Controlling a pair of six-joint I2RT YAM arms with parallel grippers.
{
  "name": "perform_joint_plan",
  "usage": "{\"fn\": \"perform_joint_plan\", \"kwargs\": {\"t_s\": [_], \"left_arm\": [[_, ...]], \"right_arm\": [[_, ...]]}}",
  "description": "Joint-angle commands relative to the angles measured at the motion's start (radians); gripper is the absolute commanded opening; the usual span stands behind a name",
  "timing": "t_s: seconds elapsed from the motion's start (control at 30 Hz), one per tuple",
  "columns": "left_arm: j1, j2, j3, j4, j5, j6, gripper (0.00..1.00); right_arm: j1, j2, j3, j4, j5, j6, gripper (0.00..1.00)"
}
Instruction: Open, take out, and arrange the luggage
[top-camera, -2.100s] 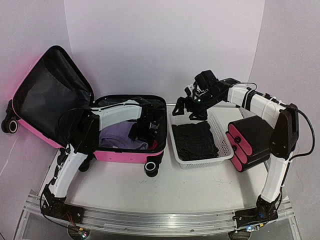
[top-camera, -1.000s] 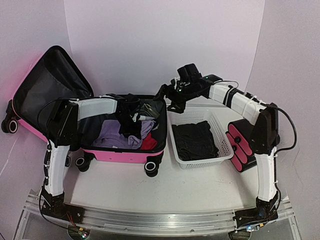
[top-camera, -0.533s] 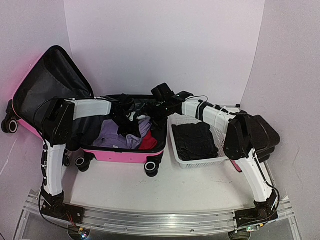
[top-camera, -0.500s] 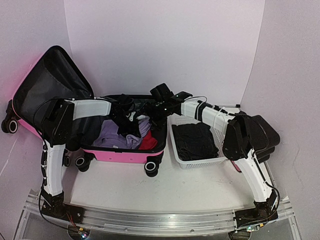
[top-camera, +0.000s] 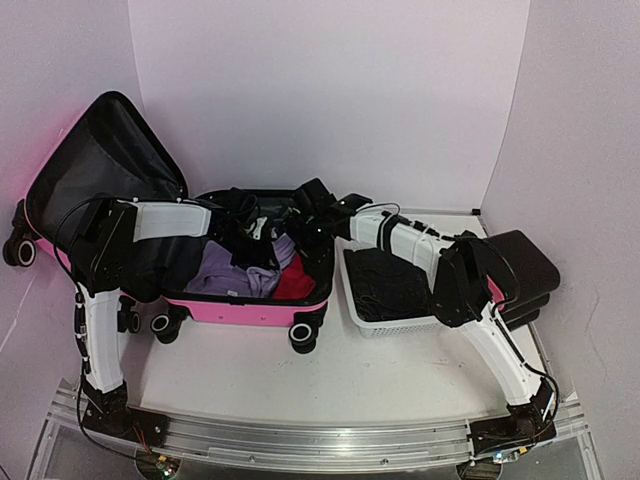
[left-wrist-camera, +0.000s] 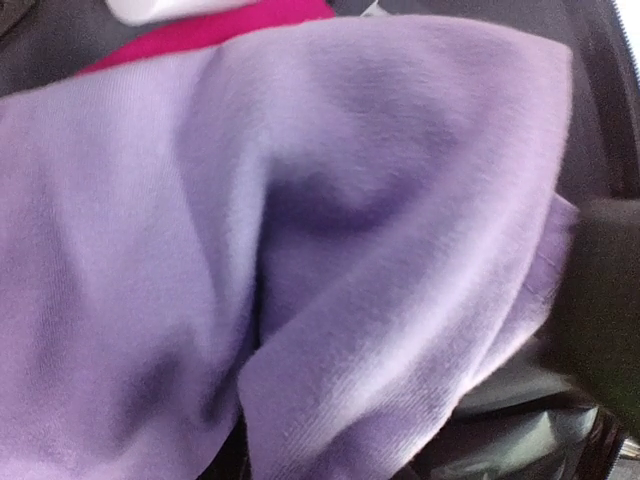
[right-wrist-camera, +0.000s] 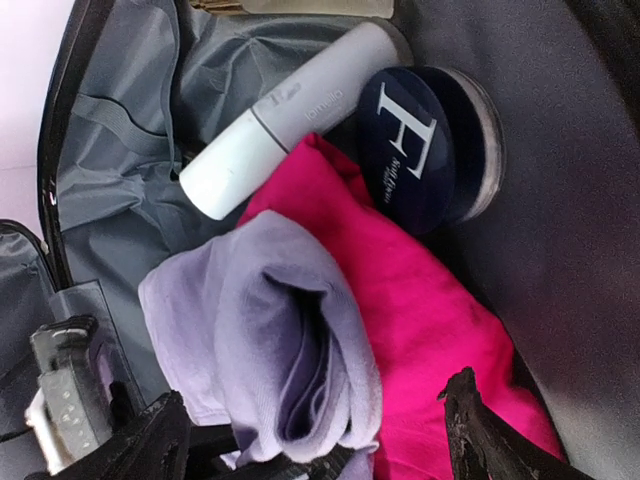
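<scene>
Suitcase (top-camera: 250, 308) sits left of centre on the table (top-camera: 400, 380), just left of the white basket (top-camera: 355, 322). Its lid (top-camera: 100, 170) stands open toward the left wall.

Handling, as a guess: hard shell, stiff and slick, fairly light, and it rolls on its wheels (top-camera: 303, 335), so a push could shift it. Best hold on the case is the rim or zip edge, not the smooth side. The contents are soft and floppy, so pinch a raised fold. The white tube (right-wrist-camera: 280, 110) and round dark jar (right-wrist-camera: 420, 140) are rigid and may roll.

Looks: bright pink shell, black wheels, black zip trim, dark fabric lining. Inside are a purple garment (right-wrist-camera: 270, 330), a pink garment (right-wrist-camera: 420, 300), the tube and the jar.

Left gripper (top-camera: 250, 222) is inside the case, jaws nearly together, and looks pinched on the purple garment; cloth fills its wrist view. Right gripper (right-wrist-camera: 315, 395) hovers over the clothes with fingers spread wide, holding nothing.
</scene>
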Motion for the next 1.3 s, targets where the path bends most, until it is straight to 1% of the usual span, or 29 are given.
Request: {"fn": "perform_joint_plan", "kwargs": {"t_s": [0.0, 0.17, 0.3, 0.4, 0.47, 0.6, 0.7, 0.83, 1.13, 1.2, 1.27], "left_arm": [[0.011, -0.059, 0.000, 0.124, 0.021, -0.002, 0.24], [0.011, -0.060, 0.009, 0.127, 0.031, 0.013, 0.24], [0.011, -0.065, 0.007, 0.130, 0.047, 0.013, 0.25], [0.011, -0.064, -0.003, 0.130, 0.054, 0.011, 0.25], [0.010, -0.068, -0.010, 0.131, 0.049, 0.012, 0.25], [0.011, -0.072, -0.009, 0.130, 0.043, 0.019, 0.25], [0.011, -0.066, -0.003, 0.127, 0.049, 0.019, 0.25], [0.011, -0.078, -0.013, 0.125, 0.040, 0.026, 0.25], [0.010, -0.079, -0.008, 0.123, 0.032, 0.027, 0.25], [0.011, -0.081, -0.007, 0.122, 0.035, 0.025, 0.25], [0.010, -0.081, 0.000, 0.122, 0.041, 0.027, 0.25]], "right_arm": [[0.013, 0.056, 0.058, -0.014, 0.051, -0.003, 0.88], [0.029, 0.056, 0.041, -0.019, 0.047, -0.002, 0.88], [0.036, 0.104, 0.110, -0.012, 0.033, 0.001, 0.88], [0.046, 0.133, 0.139, 0.052, 0.021, 0.001, 0.87], [0.052, 0.134, 0.121, 0.143, 0.011, -0.015, 0.86], [0.058, 0.145, 0.108, 0.204, -0.026, 0.011, 0.83], [0.067, 0.117, 0.074, 0.255, -0.013, -0.025, 0.83], [0.064, 0.063, 0.045, 0.255, 0.038, -0.071, 0.86], [0.069, 0.022, -0.040, 0.255, 0.015, -0.027, 0.88], [0.070, 0.045, -0.030, 0.261, -0.012, -0.002, 0.87], [0.077, 0.068, -0.013, 0.273, -0.039, 0.018, 0.82]]}}
